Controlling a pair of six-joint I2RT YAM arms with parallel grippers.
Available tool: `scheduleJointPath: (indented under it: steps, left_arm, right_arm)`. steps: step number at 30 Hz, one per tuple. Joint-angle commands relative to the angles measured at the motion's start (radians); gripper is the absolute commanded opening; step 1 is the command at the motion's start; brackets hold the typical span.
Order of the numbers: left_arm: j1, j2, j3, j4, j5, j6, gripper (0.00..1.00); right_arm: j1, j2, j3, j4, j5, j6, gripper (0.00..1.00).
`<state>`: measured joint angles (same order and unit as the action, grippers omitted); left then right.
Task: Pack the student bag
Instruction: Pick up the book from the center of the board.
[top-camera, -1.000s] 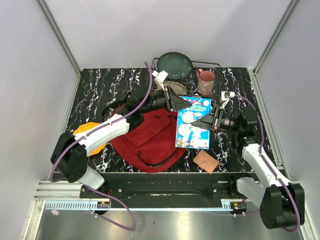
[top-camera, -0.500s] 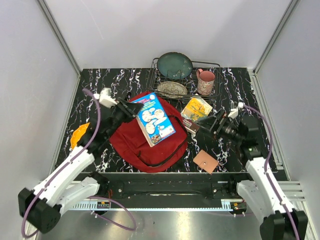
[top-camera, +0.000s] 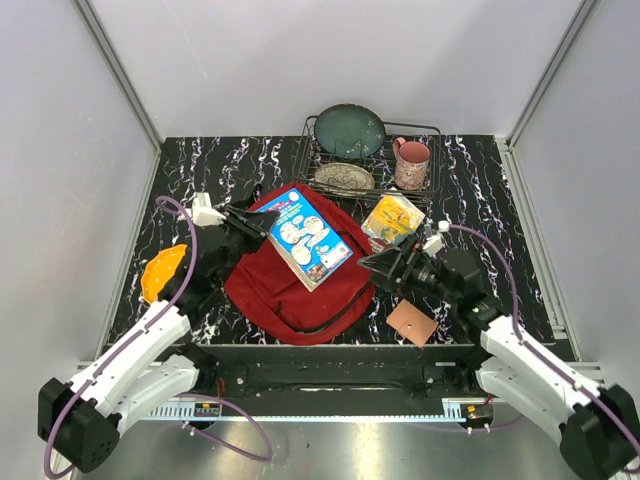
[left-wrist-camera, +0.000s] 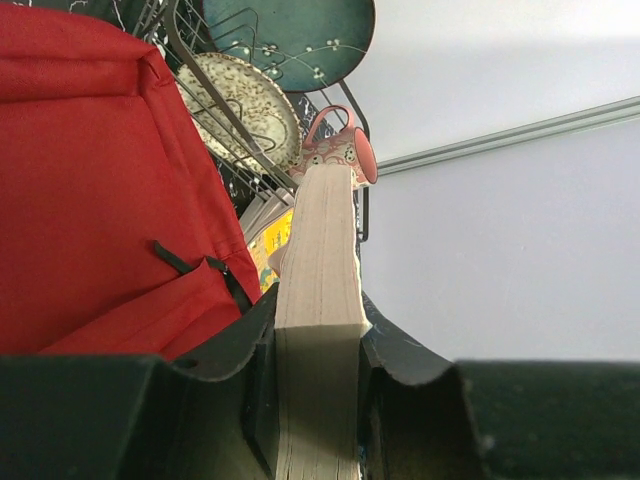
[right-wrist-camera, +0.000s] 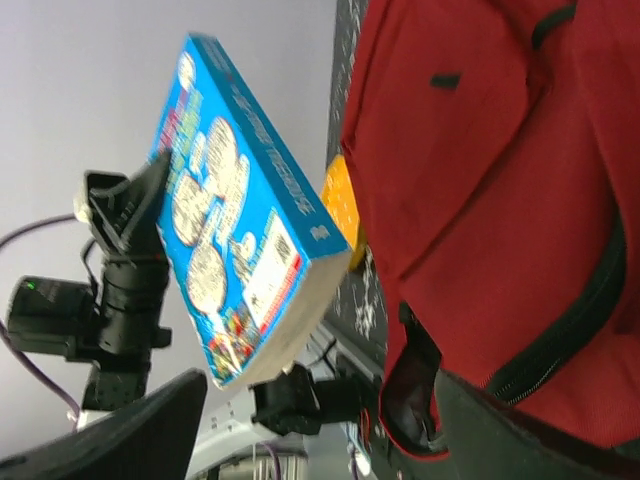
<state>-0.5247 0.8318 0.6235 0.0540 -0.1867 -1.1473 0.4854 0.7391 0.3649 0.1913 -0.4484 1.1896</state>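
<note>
The student bag (top-camera: 290, 292) is a red backpack with black trim, lying flat at the table's middle. My left gripper (top-camera: 258, 224) is shut on the page-edge side of a thick blue picture book (top-camera: 308, 236), holding it tilted above the bag's upper part. In the left wrist view the book's page edge (left-wrist-camera: 318, 250) fills the gap between both jaws of my left gripper (left-wrist-camera: 318, 352). My right gripper (top-camera: 374, 264) stands open at the bag's right edge. In its own view my right gripper (right-wrist-camera: 320, 440) faces the bag's dark opening (right-wrist-camera: 408, 392) and the book (right-wrist-camera: 235, 210).
A yellow book (top-camera: 393, 219) lies right of the bag, a brown square wallet (top-camera: 411, 322) near the front. An orange object (top-camera: 163, 272) sits at the left. Behind stand a wire dish rack (top-camera: 312, 128) with two plates and a pink mug (top-camera: 411, 163).
My right gripper let go of the blue book, opened, and moved down to the bag's right edge. My left gripper carried the book left, over the bag.
</note>
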Motion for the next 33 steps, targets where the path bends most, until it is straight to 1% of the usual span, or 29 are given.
scheduleJointPath:
  steps: [1, 3, 4, 7, 12, 14, 15, 17, 18, 20, 22, 25, 27, 28, 29, 30, 31, 32, 33]
  left_arm:
    - [-0.003, -0.017, -0.007, 0.194, 0.003, -0.084, 0.00]
    - [-0.003, -0.026, -0.018, 0.195, 0.000, -0.097, 0.00]
    - [-0.003, -0.028, -0.021, 0.195, 0.000, -0.098, 0.00]
    - [-0.003, -0.031, -0.036, 0.205, 0.001, -0.109, 0.00]
    - [-0.006, -0.025, -0.053, 0.248, 0.015, -0.121, 0.00]
    - [-0.006, -0.022, -0.056, 0.260, 0.019, -0.123, 0.00]
    - [-0.008, -0.022, -0.054, 0.257, 0.023, -0.121, 0.00]
    - [-0.008, -0.017, -0.047, 0.257, 0.029, -0.111, 0.00]
    - [-0.008, -0.016, -0.045, 0.259, 0.036, -0.111, 0.00]
    - [-0.009, -0.010, -0.048, 0.267, 0.039, -0.111, 0.00]
    - [-0.008, -0.010, -0.053, 0.273, 0.047, -0.115, 0.00]
    - [-0.009, -0.010, -0.061, 0.279, 0.062, -0.121, 0.00]
    - [-0.009, -0.013, -0.071, 0.283, 0.070, -0.126, 0.00]
    - [-0.009, -0.017, -0.074, 0.283, 0.070, -0.130, 0.00]
    - [-0.011, -0.020, -0.079, 0.285, 0.070, -0.132, 0.00]
    - [-0.009, -0.020, -0.085, 0.287, 0.072, -0.134, 0.00]
    - [-0.011, -0.020, -0.087, 0.290, 0.072, -0.135, 0.00]
    - [-0.011, -0.020, -0.088, 0.293, 0.075, -0.137, 0.00]
    - [-0.009, -0.019, -0.090, 0.296, 0.076, -0.138, 0.00]
  right_arm:
    - [0.126, 0.103, 0.032, 0.201, 0.126, 0.033, 1.00]
    - [0.169, 0.147, 0.028, 0.247, 0.168, 0.042, 1.00]
    - [0.200, 0.163, 0.026, 0.302, 0.178, 0.045, 1.00]
    - [0.234, 0.221, 0.038, 0.388, 0.201, 0.042, 1.00]
    - [0.263, 0.339, 0.078, 0.447, 0.217, 0.061, 1.00]
    - [0.268, 0.388, 0.077, 0.513, 0.217, 0.076, 0.93]
    - [0.272, 0.402, 0.078, 0.529, 0.217, 0.079, 0.86]
    - [0.285, 0.446, 0.077, 0.601, 0.215, 0.088, 0.82]
    - [0.286, 0.460, 0.078, 0.638, 0.208, 0.088, 0.77]
    - [0.288, 0.490, 0.088, 0.651, 0.203, 0.096, 0.71]
    - [0.288, 0.508, 0.085, 0.704, 0.200, 0.094, 0.64]
    - [0.288, 0.510, 0.086, 0.731, 0.214, 0.079, 0.59]
    - [0.286, 0.503, 0.089, 0.726, 0.220, 0.074, 0.50]
    - [0.289, 0.499, 0.091, 0.726, 0.220, 0.068, 0.47]
    - [0.286, 0.497, 0.094, 0.726, 0.218, 0.067, 0.47]
    - [0.288, 0.497, 0.097, 0.734, 0.212, 0.065, 0.44]
    - [0.288, 0.500, 0.100, 0.741, 0.208, 0.064, 0.36]
    - [0.288, 0.505, 0.103, 0.755, 0.197, 0.064, 0.38]
    - [0.288, 0.511, 0.106, 0.808, 0.162, 0.061, 0.48]
